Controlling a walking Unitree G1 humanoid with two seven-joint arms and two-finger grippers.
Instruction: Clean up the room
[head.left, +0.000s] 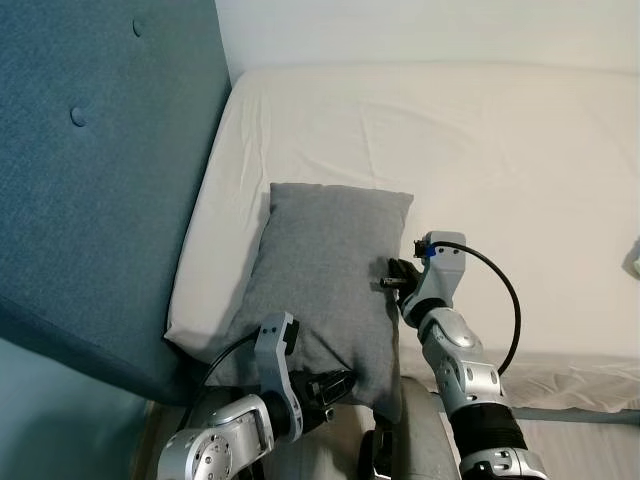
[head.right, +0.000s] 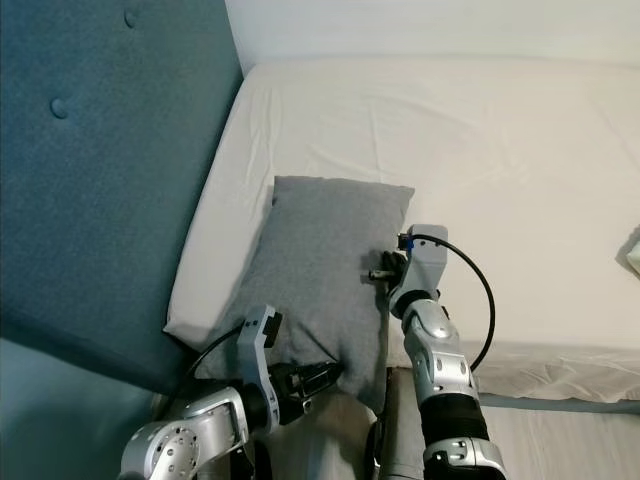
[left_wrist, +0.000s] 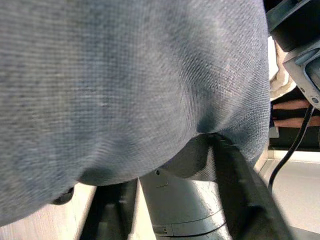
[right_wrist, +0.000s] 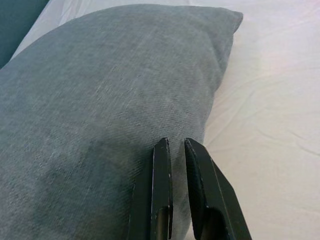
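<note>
Far left stands a teal upholstered headboard (head.left: 90, 170) with tufted buttons, set against a pale wall (head.left: 420, 30).

Next, the left gripper (head.left: 335, 385) is at the near bottom edge of a grey pillow (head.left: 325, 275). In the left wrist view its fingers (left_wrist: 240, 190) are spread, with a fold of the fabric bulging between them; whether they bear on the cloth cannot be told.

The grey pillow lies lengthwise on the bed (head.left: 500, 150), near the headboard side, its lower end overhanging the mattress edge toward the robot.

To its right, the right gripper (head.left: 392, 280) meets the pillow's right side seam. In the right wrist view its fingers (right_wrist: 161, 185) are pressed nearly together, over the pillow by its edge, with no cloth pinched between them.

Handling judgement: the pillow looks light, soft and floppy, woven cloth with fair grip, not fragile. It will sag if lifted at one point; opposite edges or corners are the sound holds.

Surface: a white fitted sheet, lightly creased. Pale flooring (head.left: 590, 445) shows at lower right.
</note>
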